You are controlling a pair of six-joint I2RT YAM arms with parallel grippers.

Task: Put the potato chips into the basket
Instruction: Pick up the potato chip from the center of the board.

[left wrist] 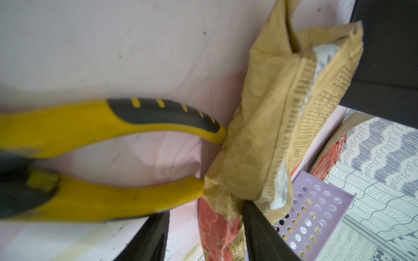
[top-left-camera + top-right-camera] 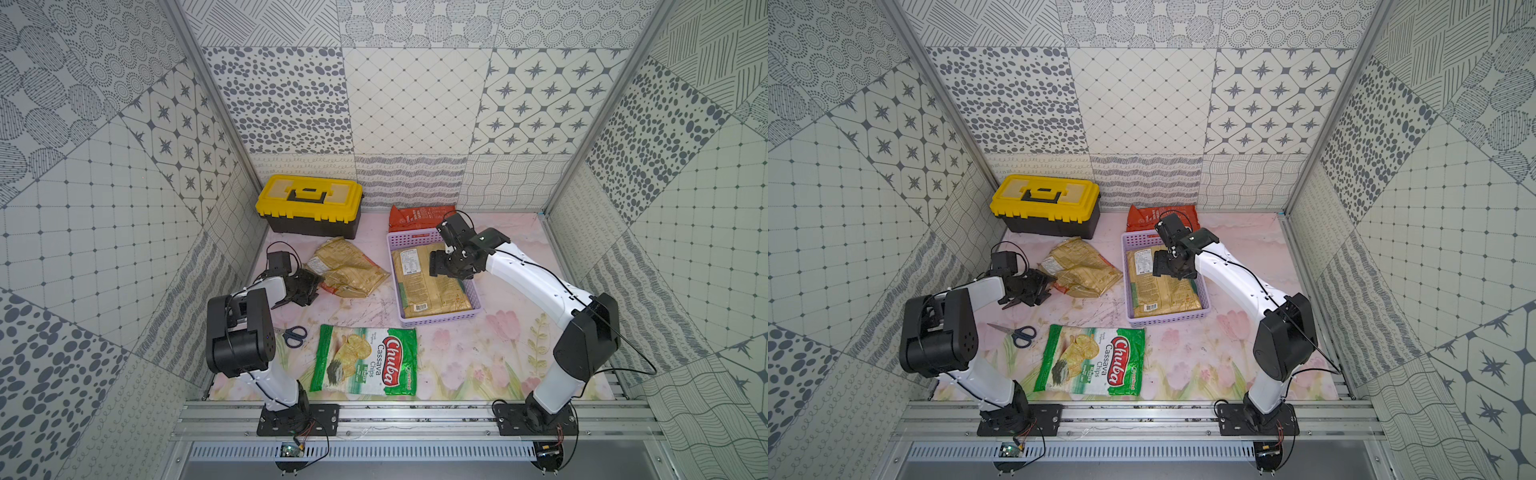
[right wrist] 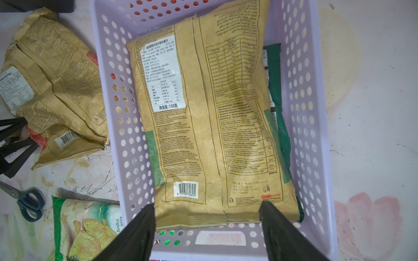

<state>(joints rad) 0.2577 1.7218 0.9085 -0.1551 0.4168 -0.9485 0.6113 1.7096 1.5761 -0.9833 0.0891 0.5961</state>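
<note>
Found the basket (image 2: 440, 321) toward the far right of the table (image 2: 478, 365), loaded with a tan bag (image 2: 432, 286) over a dark green bag (image 3: 277, 95). Saw the right gripper (image 3: 207, 204) above it, jaws apart, empty. Spotted the crumpled second tan bag (image 2: 349, 270) left of the basket, its corner between the left gripper's (image 1: 205, 209) parted jaws, not visibly pinched. Judged best: clamp the seam, lift above the basket wall. Noted toolbox (image 2: 309, 205) at the far edge, green-white bag (image 2: 365, 359) near the front edge, red bag (image 2: 419, 218) behind the basket. Feared the pliers (image 1: 113, 122), touching the bag, might drag along. Left scissors (image 2: 296, 336) aside.

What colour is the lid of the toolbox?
Yellow, with a black handle in its middle. The toolbox lid shows best in a top view.
</note>
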